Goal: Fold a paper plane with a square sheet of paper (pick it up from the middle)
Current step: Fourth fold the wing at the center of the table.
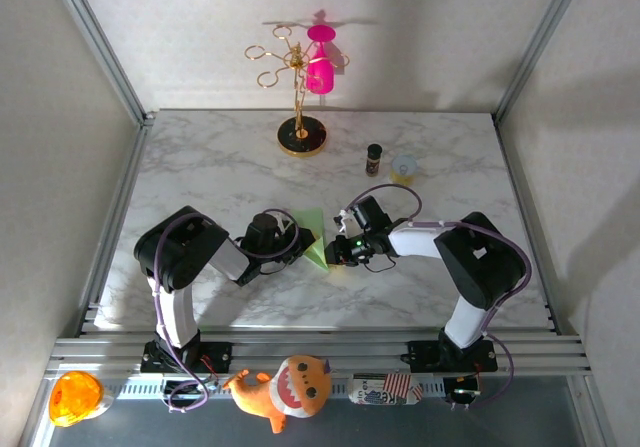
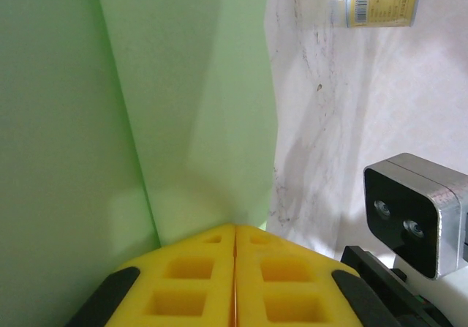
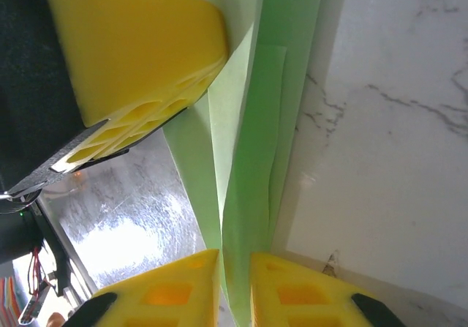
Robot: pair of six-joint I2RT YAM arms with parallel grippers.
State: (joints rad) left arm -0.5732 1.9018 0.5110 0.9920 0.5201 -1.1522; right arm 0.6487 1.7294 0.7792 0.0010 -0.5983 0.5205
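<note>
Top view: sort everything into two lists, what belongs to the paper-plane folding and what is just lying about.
Job in hand:
- paper, partly folded, pinched in the left arm's jaws

Lying about:
- gold rack
- pink cup on the rack
- brown bottle
- pale cup
- plush toy
- orange toy
- flag-print item

We see our left arm [image 1: 185, 255] and right arm [image 1: 485, 262] built alike: glossy black joint housings, white tubular links, and black bases bolted on the silver aluminium rail [image 1: 320, 345]. Thin purple cables [image 1: 388, 187] loop along both above that rail. The left gripper [image 2: 235, 229] and right gripper [image 3: 235, 257] carry yellow moulded fingers [image 2: 190, 287] with rectangular hollows, backed in black.
</note>
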